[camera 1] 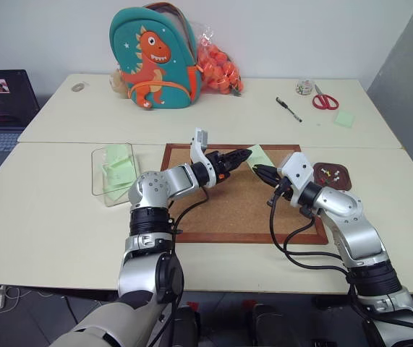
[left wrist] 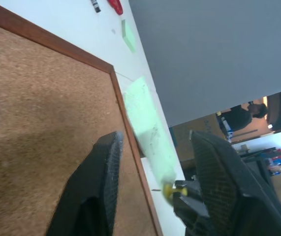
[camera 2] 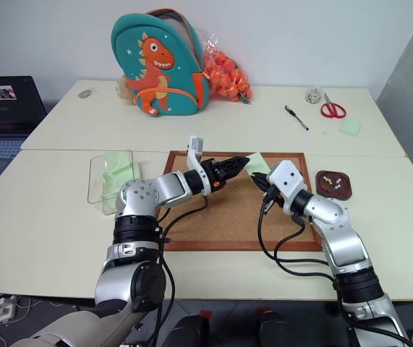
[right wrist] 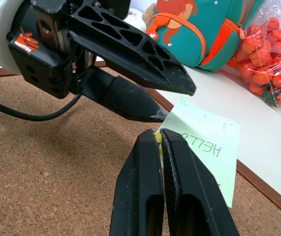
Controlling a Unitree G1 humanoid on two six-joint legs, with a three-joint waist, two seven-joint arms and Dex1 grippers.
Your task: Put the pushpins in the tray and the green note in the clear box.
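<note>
The green note (right wrist: 206,147), with "HELLO" written on it, stands tilted over the far right corner of the cork board (camera 1: 228,210). A yellow pushpin (right wrist: 157,136) at its near edge is pinched in my shut right gripper (right wrist: 160,133). My left gripper (camera 1: 242,155) reaches in level from the left, open, its fingertips (right wrist: 184,86) at the note's near corner; in the left wrist view the note (left wrist: 145,113) shows between the two fingers. The brown tray (camera 1: 340,183) lies right of the board with several pushpins (camera 1: 327,173) in it. The clear box (camera 1: 99,173) sits left of the board, holding green paper.
At the table's back stand a dinosaur backpack (camera 1: 155,58) and a bag of orange balls (camera 1: 219,69). A pen (camera 1: 288,109), red scissors (camera 1: 325,100) and a green pad (camera 1: 344,118) lie at the back right. A laptop (camera 1: 0,108) is at the far left.
</note>
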